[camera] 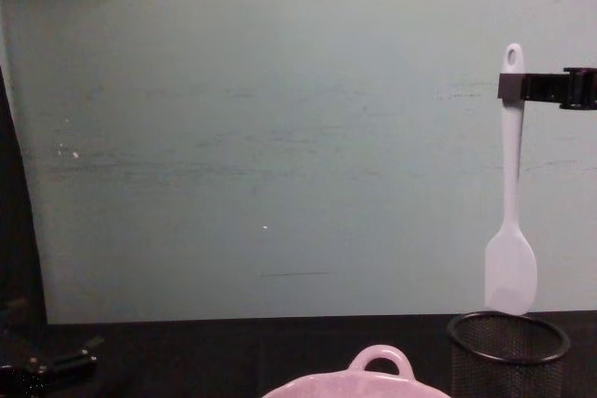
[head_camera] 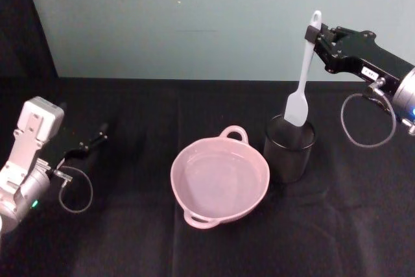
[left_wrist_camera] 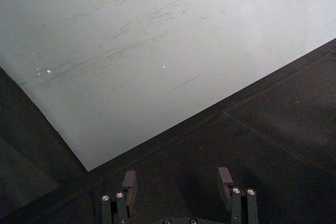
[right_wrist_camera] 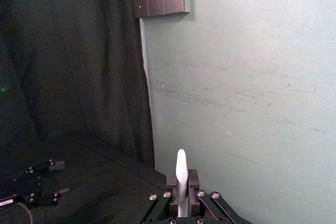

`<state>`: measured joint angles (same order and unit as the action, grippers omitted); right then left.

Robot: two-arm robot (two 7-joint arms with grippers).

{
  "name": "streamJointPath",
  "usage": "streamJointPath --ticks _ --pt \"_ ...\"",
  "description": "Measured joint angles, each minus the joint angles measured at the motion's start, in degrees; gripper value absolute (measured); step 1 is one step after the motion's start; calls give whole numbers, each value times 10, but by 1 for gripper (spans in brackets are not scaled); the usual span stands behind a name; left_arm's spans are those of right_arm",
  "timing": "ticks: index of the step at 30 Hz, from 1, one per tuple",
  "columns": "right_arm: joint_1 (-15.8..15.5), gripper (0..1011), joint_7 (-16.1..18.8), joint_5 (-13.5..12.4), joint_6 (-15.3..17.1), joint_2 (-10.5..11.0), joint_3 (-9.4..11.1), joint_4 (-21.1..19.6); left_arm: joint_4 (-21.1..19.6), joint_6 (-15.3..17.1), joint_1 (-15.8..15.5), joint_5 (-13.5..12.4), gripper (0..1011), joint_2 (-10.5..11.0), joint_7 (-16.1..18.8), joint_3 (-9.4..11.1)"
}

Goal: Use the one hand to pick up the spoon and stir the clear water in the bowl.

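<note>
Pickup looked complete: we found the right tool clamped on the spoon near its handle tip, head hanging at the cup rim, beside the bowl. Stirring was not begun. Left tool sat open, parked desk-left.

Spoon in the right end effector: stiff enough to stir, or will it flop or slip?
Probably stiff: the spoon hangs straight, no visible bend. Likely light: the right end effector holds it near the handle tip alone. It may pivot in that pinch when stirring.
</note>
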<state>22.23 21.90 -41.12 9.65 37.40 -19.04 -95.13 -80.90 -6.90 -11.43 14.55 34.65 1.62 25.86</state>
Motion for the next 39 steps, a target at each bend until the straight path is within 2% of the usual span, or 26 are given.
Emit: streamJointPath --ticks 13,20,27,33,39 --pt "-5 117 9 3 -1 -2 2 -13 0 0 0 0 1005 0 0 0" --pt "7 116 29 17 -11 -28 -28 -18 0 0 0 0 1005 0 0 0" --pt "10 117 45 42 -30 -57 -66 5 0 0 0 0 1005 0 0 0" --pt "-5 117 63 62 -59 -79 -92 30 0 0 0 0 1005 0 0 0" --pt "-25 116 79 76 -83 -91 -106 48 0 0 0 0 1005 0 0 0"
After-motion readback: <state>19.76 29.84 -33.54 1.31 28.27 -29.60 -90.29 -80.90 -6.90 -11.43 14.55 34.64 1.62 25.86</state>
